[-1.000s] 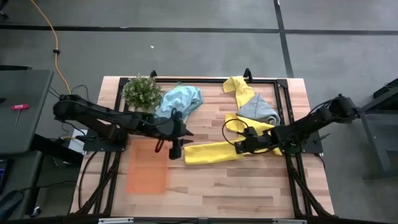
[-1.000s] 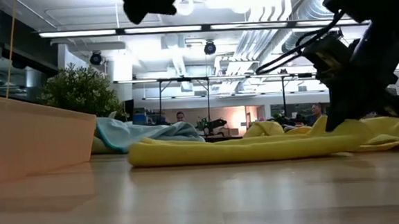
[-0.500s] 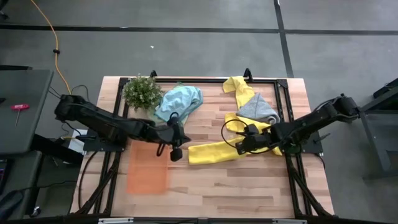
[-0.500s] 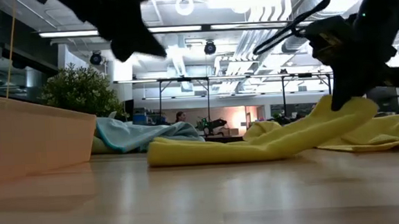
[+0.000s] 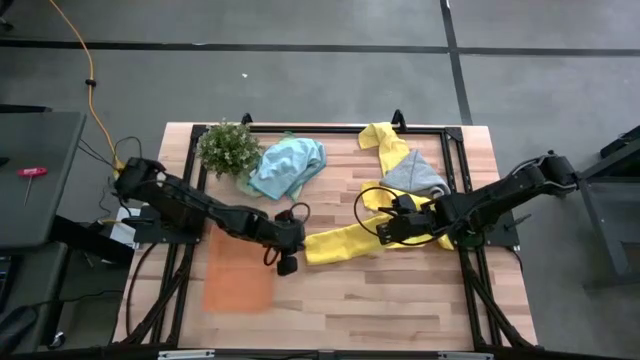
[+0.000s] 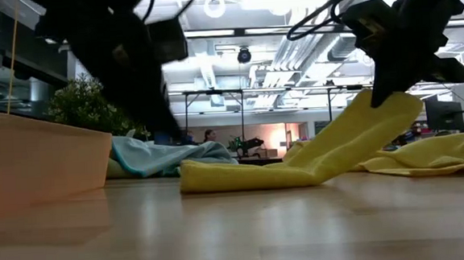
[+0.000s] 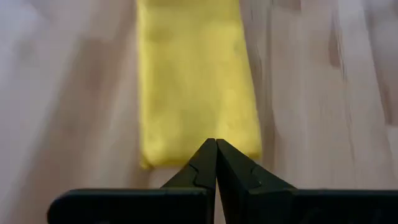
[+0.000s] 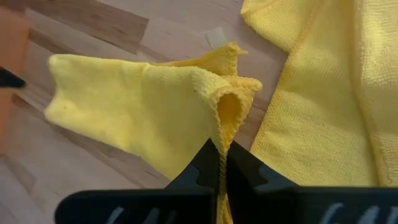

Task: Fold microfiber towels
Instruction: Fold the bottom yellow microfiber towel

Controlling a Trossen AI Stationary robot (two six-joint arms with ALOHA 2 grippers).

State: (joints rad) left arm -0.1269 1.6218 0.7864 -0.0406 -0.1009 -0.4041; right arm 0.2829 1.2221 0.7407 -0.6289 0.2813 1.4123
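Two grippers work one yellow towel (image 5: 345,244) at mid-table; the right gripper (image 5: 391,228) pinches and lifts its far end; the left gripper (image 5: 287,262), clamped empty, sits just off the near end; unpinned, the strip may drag rather than fold

No text, label, brand, number or sign can be read anywhere here.

light: bright overhead strips, glare | shadows: soft | blur: left wrist view smeared
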